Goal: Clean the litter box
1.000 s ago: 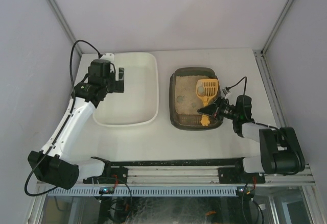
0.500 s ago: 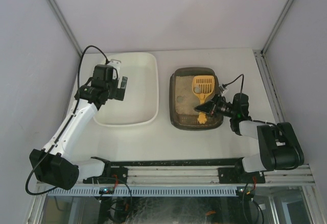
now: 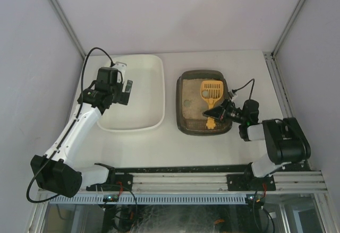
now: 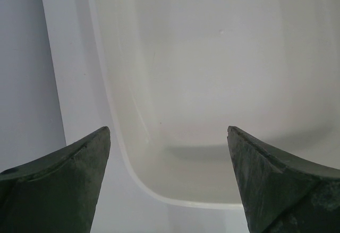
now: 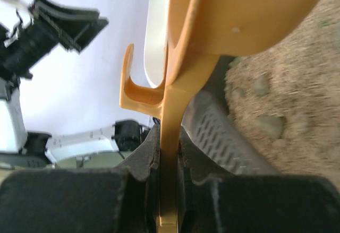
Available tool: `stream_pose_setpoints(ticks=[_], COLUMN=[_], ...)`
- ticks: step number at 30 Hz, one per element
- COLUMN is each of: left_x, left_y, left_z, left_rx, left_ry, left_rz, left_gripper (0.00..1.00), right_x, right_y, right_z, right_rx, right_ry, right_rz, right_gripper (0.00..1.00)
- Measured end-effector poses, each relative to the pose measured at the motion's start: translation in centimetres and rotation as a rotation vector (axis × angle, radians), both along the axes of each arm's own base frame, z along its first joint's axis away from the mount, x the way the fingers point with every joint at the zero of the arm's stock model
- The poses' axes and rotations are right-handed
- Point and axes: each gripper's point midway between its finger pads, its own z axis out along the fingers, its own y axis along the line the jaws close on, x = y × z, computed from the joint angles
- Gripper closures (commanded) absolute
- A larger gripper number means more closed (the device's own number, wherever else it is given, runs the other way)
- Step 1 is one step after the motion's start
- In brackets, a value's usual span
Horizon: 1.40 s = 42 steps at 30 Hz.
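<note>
Litter box (image 3: 204,130) | right of white tub (image 3: 143,95), long axis running near-to-far | right gripper (image 3: 215,115) clamped on yellow scoop (image 3: 211,88) over its litter | left gripper (image 3: 126,91) jaws wide, empty

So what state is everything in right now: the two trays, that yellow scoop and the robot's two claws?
litter box: holds sandy litter with a few lumps in it.
yellow scoop: gripped by its handle, head over the litter.
white tub: nothing in it.
left gripper: open, holding nothing, above the tub's left side.
right gripper: shut on the scoop's handle.
</note>
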Motion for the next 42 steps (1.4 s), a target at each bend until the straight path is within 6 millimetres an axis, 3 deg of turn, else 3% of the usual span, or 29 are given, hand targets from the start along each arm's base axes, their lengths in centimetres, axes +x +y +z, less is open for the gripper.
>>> stream_pose_setpoints(ticks=[3,6,9,13,19,23,25,27,31,35,42], left_x=[0.0,0.0,-0.3,-1.0,-1.6,-1.8,-1.9,-1.9,-1.8,-1.7,-1.8], left_y=[0.0,-0.4,-0.9,-0.1,1.0,1.9,2.3,2.8,3.7,4.6,5.5], left_z=[0.0,-0.1,-0.6,-1.9,-2.2,-1.4,-1.2,-1.1,-0.7,0.1,0.8], left_rx=[0.004,-0.007,-0.055,-0.136,-0.368,-0.461,-0.483,-0.496,-0.512,-0.522,-0.522], left_ry=[0.002,0.011,0.041,0.129,0.246,0.24,0.236,0.234,0.215,0.173,0.136], left_rz=[-0.01,-0.041,-0.082,-0.083,-0.078,-0.058,-0.041,-0.016,0.031,0.074,0.124], left_gripper=[0.05,0.05,0.08,0.08,0.12,0.12,0.13,0.13,0.13,0.13,0.13], right_x=[1.3,0.9,0.6,0.6,1.2,1.1,0.2,-0.3,-1.2,-1.8,-2.2], right_y=[-1.1,-0.5,-0.3,0.2,0.7,3.3,4.4,5.0,6.4,9.1,14.1], right_z=[-0.9,-1.6,-1.0,-0.1,3.3,7.8,8.9,8.4,5.2,3.2,1.8], right_rx=[0.056,0.089,0.109,0.096,-0.043,-0.195,-0.227,-0.267,-0.39,-0.486,-0.627], right_ry=[0.057,0.111,0.1,0.083,-0.052,-0.228,-0.267,-0.254,-0.154,-0.106,-0.127], right_rz=[-0.055,-0.033,-0.009,0.013,0.016,0.06,0.11,0.136,0.202,0.303,0.438], right_gripper=[1.0,1.0,1.0,1.0,1.0,1.0,1.0,1.0,1.0,1.0,1.0])
